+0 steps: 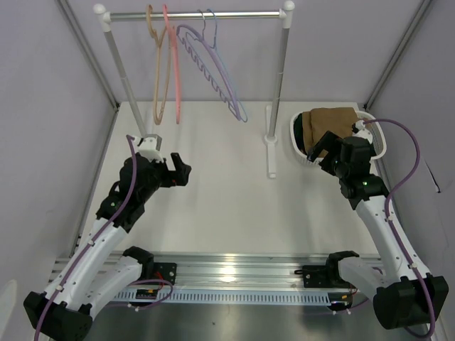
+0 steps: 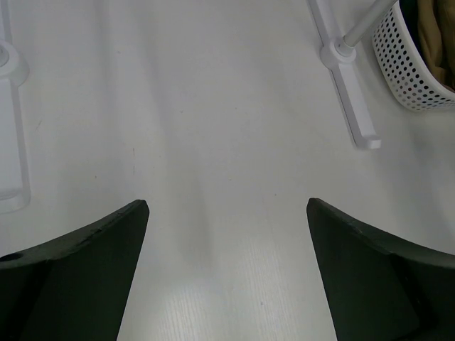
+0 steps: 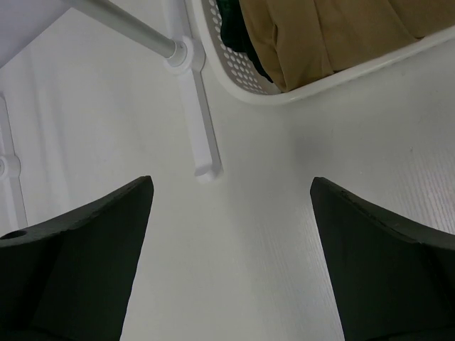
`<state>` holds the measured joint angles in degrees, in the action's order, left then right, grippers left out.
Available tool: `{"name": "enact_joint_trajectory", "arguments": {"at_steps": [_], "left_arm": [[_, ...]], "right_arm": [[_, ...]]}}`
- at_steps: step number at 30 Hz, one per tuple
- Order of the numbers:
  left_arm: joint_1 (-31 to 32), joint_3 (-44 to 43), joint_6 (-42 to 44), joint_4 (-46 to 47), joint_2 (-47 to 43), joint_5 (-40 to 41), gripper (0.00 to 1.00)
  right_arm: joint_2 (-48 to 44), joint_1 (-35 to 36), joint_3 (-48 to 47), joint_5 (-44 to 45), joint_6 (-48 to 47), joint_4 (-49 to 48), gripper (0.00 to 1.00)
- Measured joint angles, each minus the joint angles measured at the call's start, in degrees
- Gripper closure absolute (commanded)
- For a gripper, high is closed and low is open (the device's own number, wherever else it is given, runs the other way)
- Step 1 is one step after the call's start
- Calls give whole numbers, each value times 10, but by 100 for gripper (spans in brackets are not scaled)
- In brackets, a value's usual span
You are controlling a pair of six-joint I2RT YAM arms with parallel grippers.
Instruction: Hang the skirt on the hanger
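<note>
The tan-brown skirt (image 1: 334, 121) lies bunched in a white perforated basket (image 1: 378, 142) at the far right; it also shows in the right wrist view (image 3: 334, 35) and at the edge of the left wrist view (image 2: 435, 25). The thin lavender-blue hanger (image 1: 229, 82) with plain arms hangs on the rack rail, rightmost of the hangers. My right gripper (image 1: 320, 148) (image 3: 232, 181) is open and empty, just in front of the basket's near-left rim. My left gripper (image 1: 186, 170) (image 2: 226, 206) is open and empty over bare table at the left.
A dark green cloth (image 1: 302, 131) (image 3: 231, 28) lies in the basket beside the skirt. On the rail also hang a tan hanger (image 1: 156, 71), a pink hanger (image 1: 173, 71) and a scalloped lavender hanger (image 1: 202, 67). The rack's right foot (image 1: 271, 153) (image 2: 352, 99) (image 3: 199, 121) stands left of the basket.
</note>
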<state>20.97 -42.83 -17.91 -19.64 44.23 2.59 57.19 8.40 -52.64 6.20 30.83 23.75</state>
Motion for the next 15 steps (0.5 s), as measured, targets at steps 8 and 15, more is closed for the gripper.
{"name": "enact_joint_trajectory", "arguments": {"at_steps": [8, 15], "left_arm": [[0, 0, 0, -2, 2, -5, 1], [0, 0, 0, -3, 10, -14, 1]], "right_arm": [[21, 0, -32, 10, -10, 19, 1], [193, -12, -220, 51, -57, 44, 12]]}}
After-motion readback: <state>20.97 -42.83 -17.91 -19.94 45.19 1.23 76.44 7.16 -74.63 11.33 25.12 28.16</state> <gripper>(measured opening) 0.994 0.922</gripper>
